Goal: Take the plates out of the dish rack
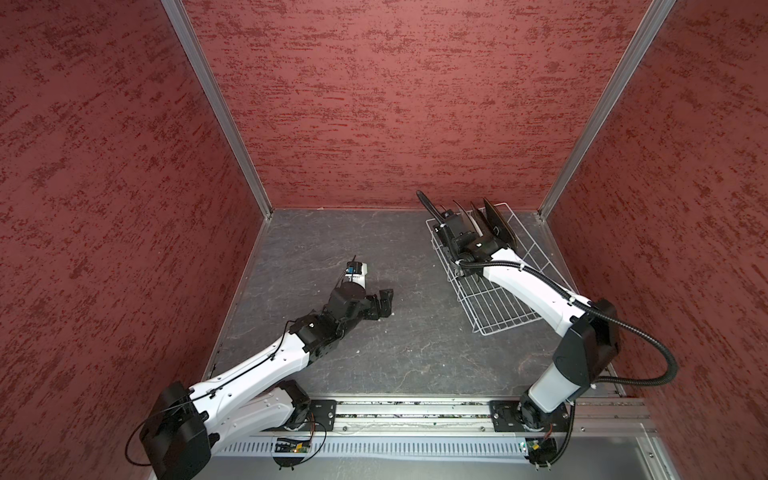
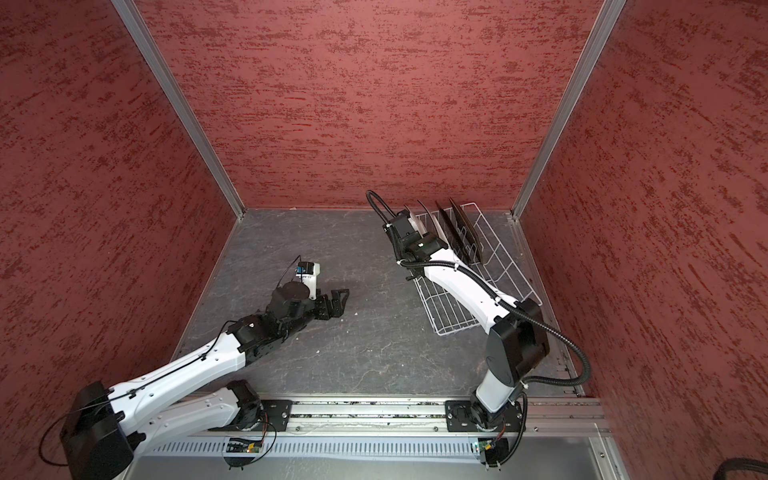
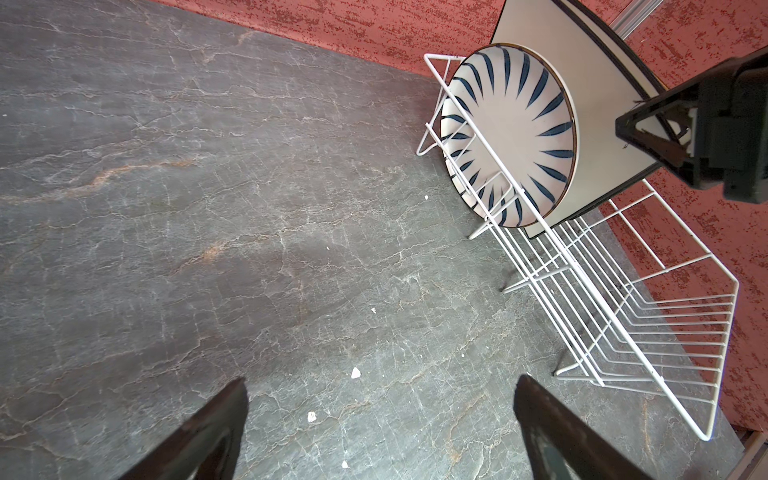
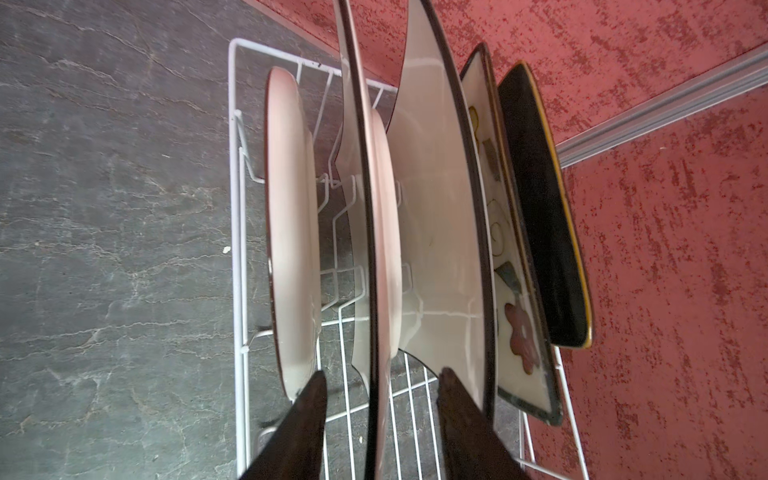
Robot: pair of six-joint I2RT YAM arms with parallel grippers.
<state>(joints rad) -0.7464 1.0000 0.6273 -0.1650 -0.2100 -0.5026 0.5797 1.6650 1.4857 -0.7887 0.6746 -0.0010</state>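
The white wire dish rack stands at the back right with several plates upright at its far end. In the right wrist view, from the rack's end wire inward, stand a round plate, two cream square plates with dark rims, a floral plate and a black plate. My right gripper is open, its jaws straddling the rim of the first cream square with a gap on each side. My left gripper is open and empty above the bare table.
The left wrist view shows the round plate's streaked face and the rack's empty near half. Red walls close in right behind and beside the rack. Small white crumbs lie on the grey table.
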